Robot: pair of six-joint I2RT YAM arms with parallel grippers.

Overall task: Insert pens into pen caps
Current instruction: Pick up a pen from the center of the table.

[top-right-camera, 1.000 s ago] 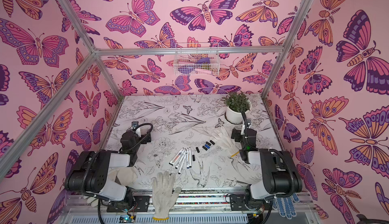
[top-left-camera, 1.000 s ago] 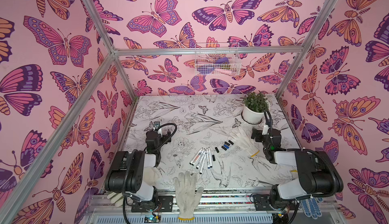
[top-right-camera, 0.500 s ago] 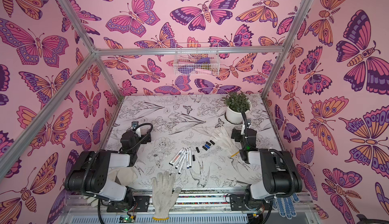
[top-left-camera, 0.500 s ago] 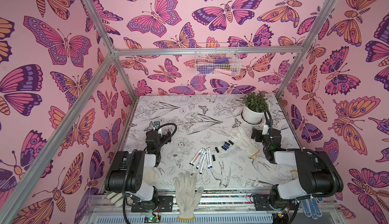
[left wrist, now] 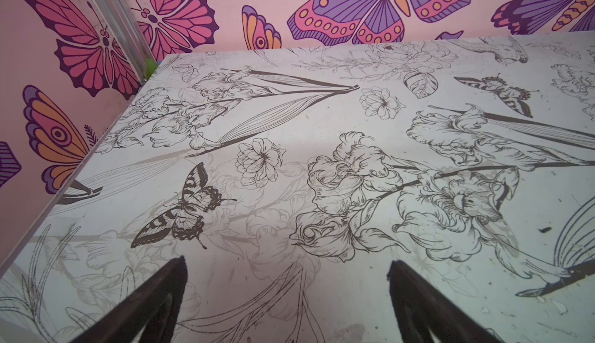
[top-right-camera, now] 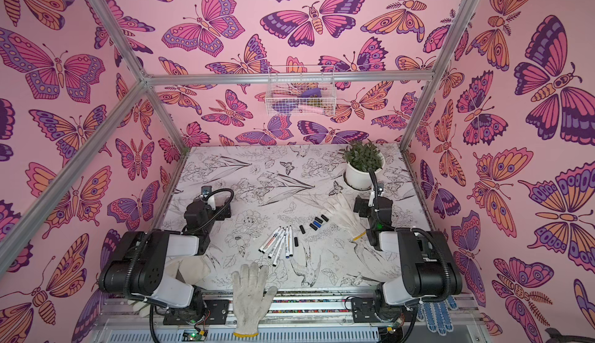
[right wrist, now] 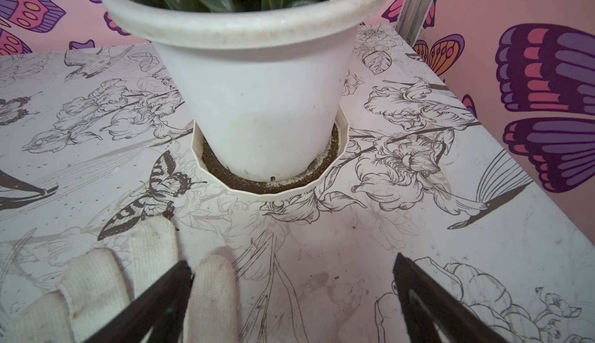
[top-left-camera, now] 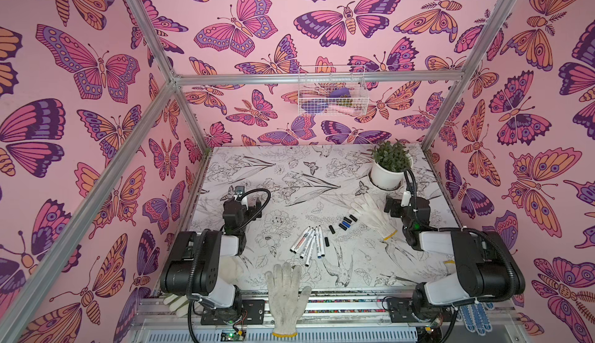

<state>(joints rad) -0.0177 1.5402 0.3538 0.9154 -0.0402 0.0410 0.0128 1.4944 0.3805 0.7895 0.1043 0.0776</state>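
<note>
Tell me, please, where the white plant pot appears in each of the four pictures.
Top view: white plant pot at the far right corner of the table.
Top view: the pot at that same corner.
Left wrist view: not in it.
Right wrist view: the pot close ahead, standing in its saucer.
Shared landmark (not left wrist): white knit glove before the pot.

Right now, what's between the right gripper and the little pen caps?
A white glove lies flat between the right gripper and the pen caps; both top views show it.
</note>
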